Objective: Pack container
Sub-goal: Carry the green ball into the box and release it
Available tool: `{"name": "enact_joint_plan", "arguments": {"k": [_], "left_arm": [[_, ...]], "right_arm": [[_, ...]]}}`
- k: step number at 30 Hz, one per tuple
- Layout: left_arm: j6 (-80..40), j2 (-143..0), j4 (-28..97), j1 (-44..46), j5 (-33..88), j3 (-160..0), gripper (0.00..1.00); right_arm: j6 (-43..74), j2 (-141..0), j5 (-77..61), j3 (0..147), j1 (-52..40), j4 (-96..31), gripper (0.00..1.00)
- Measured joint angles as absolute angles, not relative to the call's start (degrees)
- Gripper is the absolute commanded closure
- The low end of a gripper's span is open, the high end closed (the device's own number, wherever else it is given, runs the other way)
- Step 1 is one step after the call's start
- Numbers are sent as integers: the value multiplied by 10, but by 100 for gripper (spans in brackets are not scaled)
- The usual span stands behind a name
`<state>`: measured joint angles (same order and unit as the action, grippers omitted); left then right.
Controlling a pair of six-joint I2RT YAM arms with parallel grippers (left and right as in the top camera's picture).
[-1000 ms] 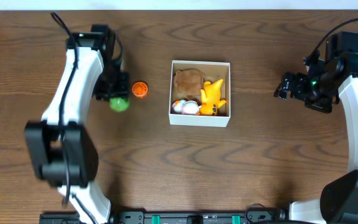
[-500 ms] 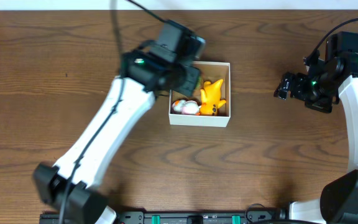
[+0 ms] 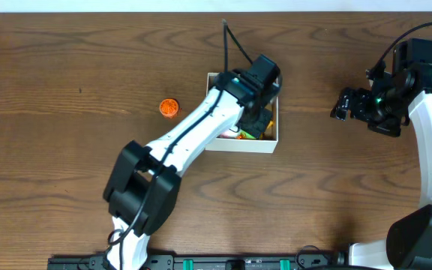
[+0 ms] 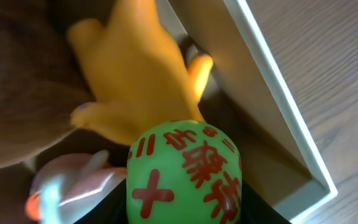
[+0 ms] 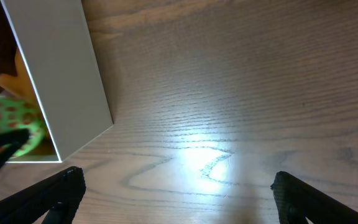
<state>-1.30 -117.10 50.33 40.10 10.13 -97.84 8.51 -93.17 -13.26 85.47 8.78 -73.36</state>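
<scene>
The container (image 3: 242, 145) is a square white-walled box at the table's middle. It holds a yellow toy (image 4: 135, 74), a brown plush (image 4: 17, 93) and a pink-white toy (image 4: 67, 186). My left gripper (image 3: 255, 122) is over the box's right half, shut on a green ball with red marks (image 4: 185, 171), low inside the box beside the yellow toy. The ball also shows in the right wrist view (image 5: 8, 121), behind the container's white wall (image 5: 61, 74). My right gripper (image 5: 179, 199) is open and empty above bare table, right of the box (image 3: 343, 103).
A small orange ball (image 3: 169, 108) lies on the wooden table left of the container. My left arm stretches diagonally from the front left across the box and hides most of its contents from overhead.
My left arm has swung from the far left of the table to over the container, carrying the green ball down into it. The orange ball and the right arm have not moved.
</scene>
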Motion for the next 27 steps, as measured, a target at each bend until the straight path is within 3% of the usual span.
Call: {"name": "enact_joint_plan", "arguments": {"k": [3, 7, 27], "left_arm": [[-11, -1178, 499, 411, 101, -978, 32], [-15, -1177, 500, 416, 99, -979, 19], [-15, -1108, 499, 417, 43, -979, 18]], "right_arm": [[85, -932, -133, 855, 88, -733, 1], [85, -932, -133, 855, 88, -733, 1], [85, -932, -133, 855, 88, -733, 1]]}}
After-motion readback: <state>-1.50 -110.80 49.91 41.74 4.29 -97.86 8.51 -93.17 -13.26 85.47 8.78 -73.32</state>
